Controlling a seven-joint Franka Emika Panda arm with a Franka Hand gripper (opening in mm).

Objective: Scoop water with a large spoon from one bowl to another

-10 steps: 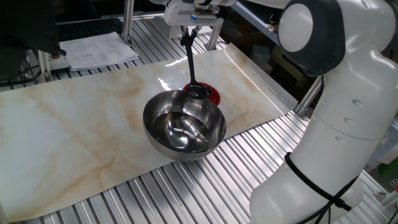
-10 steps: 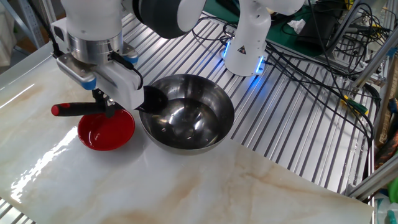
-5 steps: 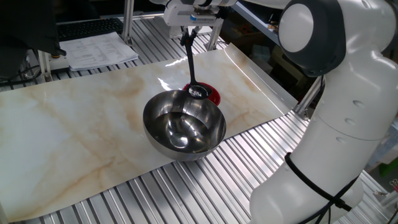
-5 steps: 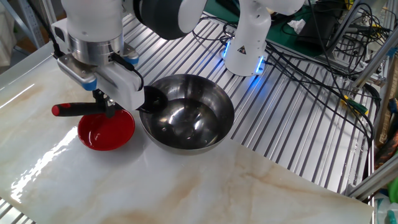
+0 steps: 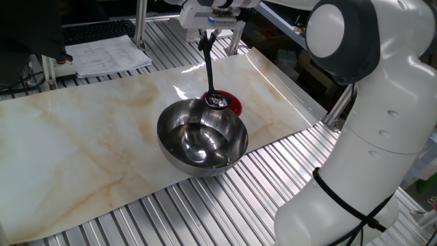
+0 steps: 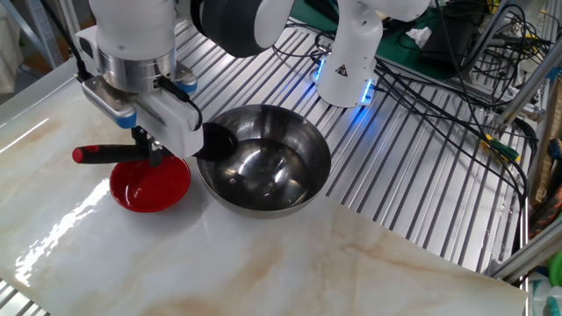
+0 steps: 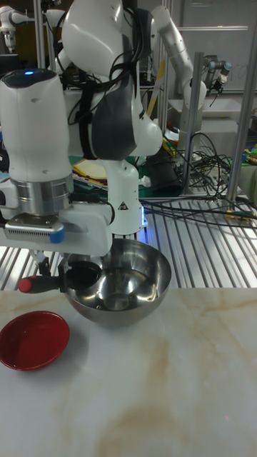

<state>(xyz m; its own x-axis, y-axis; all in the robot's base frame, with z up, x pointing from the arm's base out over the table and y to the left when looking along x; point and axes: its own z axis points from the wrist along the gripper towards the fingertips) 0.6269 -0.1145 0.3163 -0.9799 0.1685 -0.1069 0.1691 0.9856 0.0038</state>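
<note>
My gripper (image 6: 146,143) is shut on the handle of the large spoon (image 6: 132,153), a black ladle with a red handle tip. Its scoop (image 6: 216,140) hangs level over the left rim of the steel bowl (image 6: 263,200). From the other side, the gripper (image 5: 207,35) holds the handle from above, and the scoop (image 5: 217,100) glints between the steel bowl (image 5: 183,162) and the red bowl (image 5: 237,105). Water (image 6: 263,171) shines in the bottom of the steel bowl. The red bowl (image 6: 119,197) sits on the marble sheet directly under the handle, beside the steel bowl. In the tall view, the gripper (image 7: 53,267), spoon (image 7: 83,275) and red bowl (image 7: 43,360) show.
A marble-patterned sheet (image 5: 82,137) covers part of the slatted aluminium table (image 6: 413,175). My own base with a blue light (image 6: 347,70) and cables (image 6: 457,79) stand behind the bowls. Papers (image 5: 109,55) and a keyboard (image 5: 102,29) lie at the far side.
Nearly still. The scoop has stayed at the steel bowl's rim, and liquid now glints in it where it looked dark before.
</note>
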